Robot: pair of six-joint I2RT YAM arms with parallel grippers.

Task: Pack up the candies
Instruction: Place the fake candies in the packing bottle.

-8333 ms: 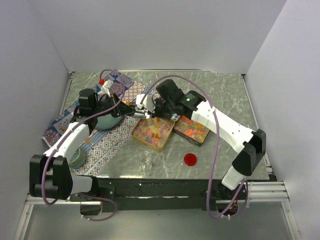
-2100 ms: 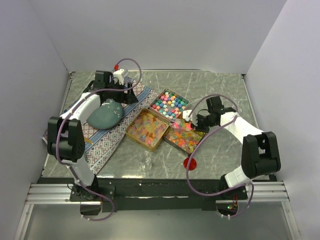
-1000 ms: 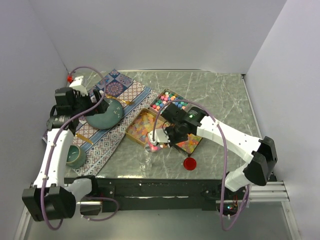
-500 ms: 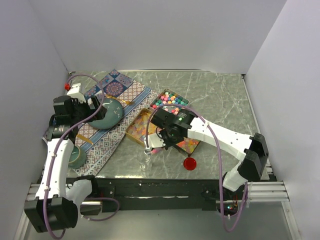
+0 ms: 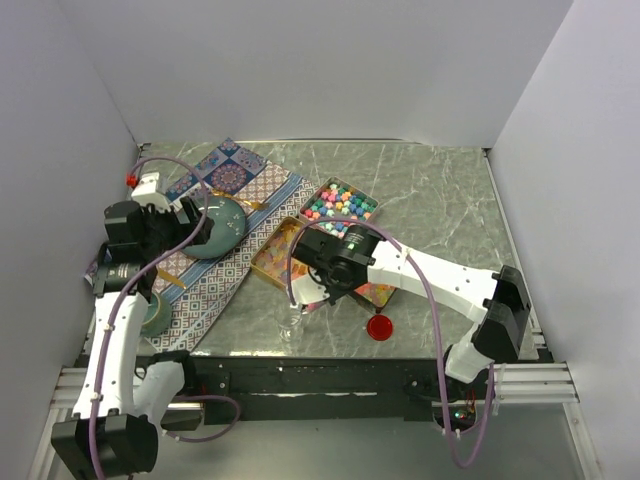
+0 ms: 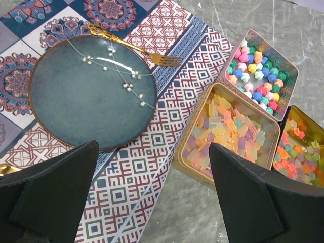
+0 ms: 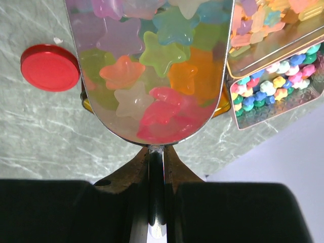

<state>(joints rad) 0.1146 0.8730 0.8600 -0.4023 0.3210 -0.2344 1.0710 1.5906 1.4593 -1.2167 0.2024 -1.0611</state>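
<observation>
My right gripper (image 7: 156, 158) is shut on the thin handle of a metal scoop (image 7: 104, 124) heaped with translucent star candies (image 7: 161, 56). From above, that gripper (image 5: 318, 283) hangs just right of a small clear glass jar (image 5: 291, 322). Three tins hold more candies: pastel ones (image 6: 260, 68), yellow-pink ones (image 6: 230, 134) and orange-red ones (image 6: 301, 149). My left gripper (image 6: 152, 202) is open and empty, high above the patterned mat (image 6: 126, 187), beside the blue plate (image 6: 91, 91).
A gold fork (image 6: 132, 46) rests on the plate's far rim. A red round disc (image 5: 379, 327) lies near the front edge, right of the jar. A small green bowl (image 5: 153, 312) sits at the mat's left end. White walls enclose the table.
My right arm has carried the loaded scoop left and toward the front, from over the tins to beside the glass jar. The left arm has moved to the left.
</observation>
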